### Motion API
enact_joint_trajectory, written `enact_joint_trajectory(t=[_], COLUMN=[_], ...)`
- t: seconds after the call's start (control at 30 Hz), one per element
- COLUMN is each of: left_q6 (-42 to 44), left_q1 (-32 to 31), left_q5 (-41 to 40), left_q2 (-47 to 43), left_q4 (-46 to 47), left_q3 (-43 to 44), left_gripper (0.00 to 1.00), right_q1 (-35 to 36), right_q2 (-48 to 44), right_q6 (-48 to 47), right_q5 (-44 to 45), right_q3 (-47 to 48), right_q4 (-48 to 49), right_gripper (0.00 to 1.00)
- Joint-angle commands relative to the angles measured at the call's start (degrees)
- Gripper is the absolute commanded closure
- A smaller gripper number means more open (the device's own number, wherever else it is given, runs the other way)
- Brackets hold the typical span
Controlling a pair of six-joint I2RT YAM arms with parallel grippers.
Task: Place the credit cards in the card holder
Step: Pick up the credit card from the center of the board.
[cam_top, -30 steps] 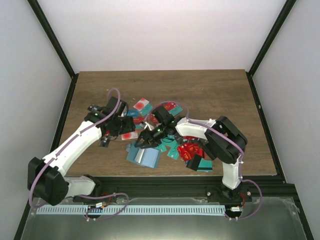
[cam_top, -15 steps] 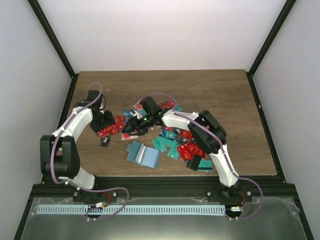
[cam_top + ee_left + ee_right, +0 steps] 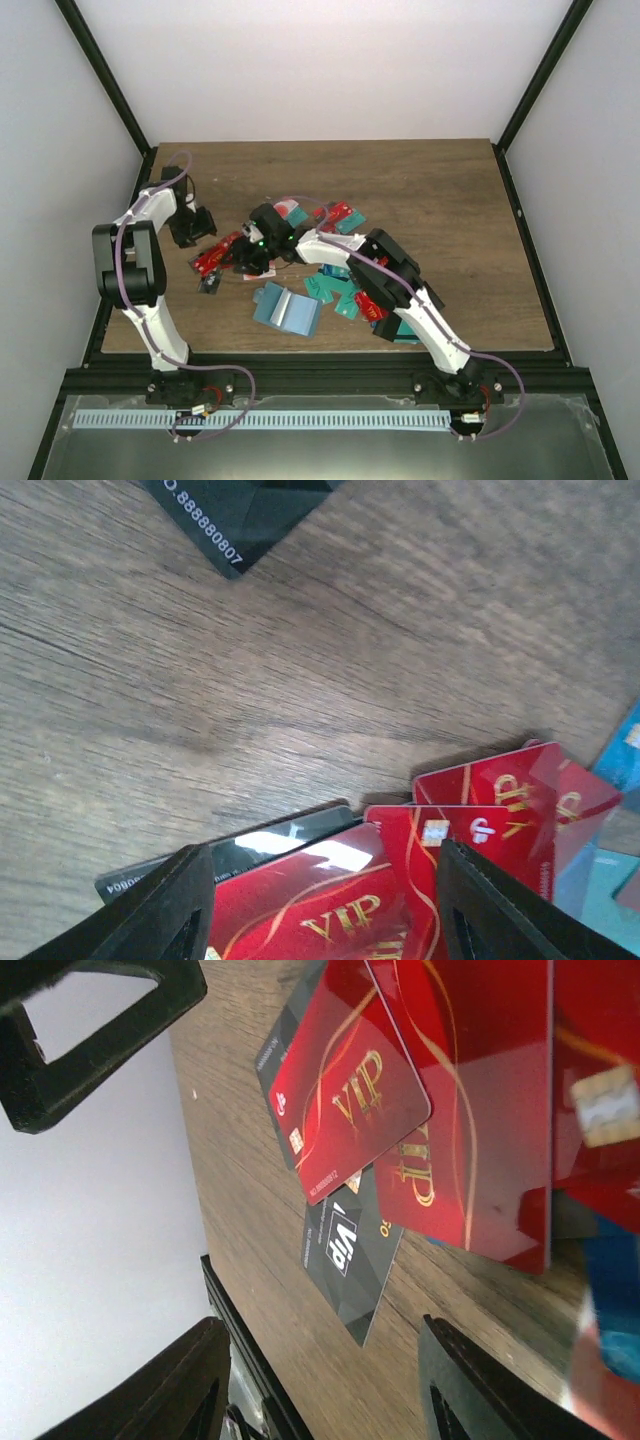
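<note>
Top external view: the card holder point(image 3: 287, 308) lies open on the surface point(image 3: 430, 190) at lower centre of the frame, just below the scatter of credit cards point(image 3: 335, 280), and you can see no card in its pockets. By that showing the task has barely begun, and every card is left to load. The left gripper point(image 3: 322, 852) sits at the scatter's left edge, the right gripper point(image 3: 250, 252) over its upper-left cards. Only the wrist views settle the jaws for you: both pairs stand spread wide, holding nothing. The left wrist view shows red VIP cards point(image 3: 480, 810) fanned at lower right. The right wrist view adds a black VIP card point(image 3: 350, 1250) tucked beneath a red one. Neither wrist view shows you the holder.
</note>
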Motion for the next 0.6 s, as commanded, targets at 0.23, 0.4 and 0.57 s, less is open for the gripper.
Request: enact_joint_trajectory(t=[0.23,0.4,0.57], left_q6=[6.8,6.1,5.1], left_q1=[0.7,0.4,-0.3], left_q5=[1.8,1.3,2.8], left_q2=[9.4,8.6,6.9], left_q4=[-5.9,-6.8,-6.7], left_q3=[3.1,-1.3,-7.5], left_gripper=[0.38,0.41,0.43], right_q1=[2.0,2.0,1.9], right_q2=[7.0,9.7,11.5], right_q6=[15.7,20.4,21.3], right_q5=[10.9,12.1,13.0], right_q3=[5.4,6.6,8.7], right_q4=[-0.5,-2.6,-5.3], right_gripper=[0.47,0.5,0.52])
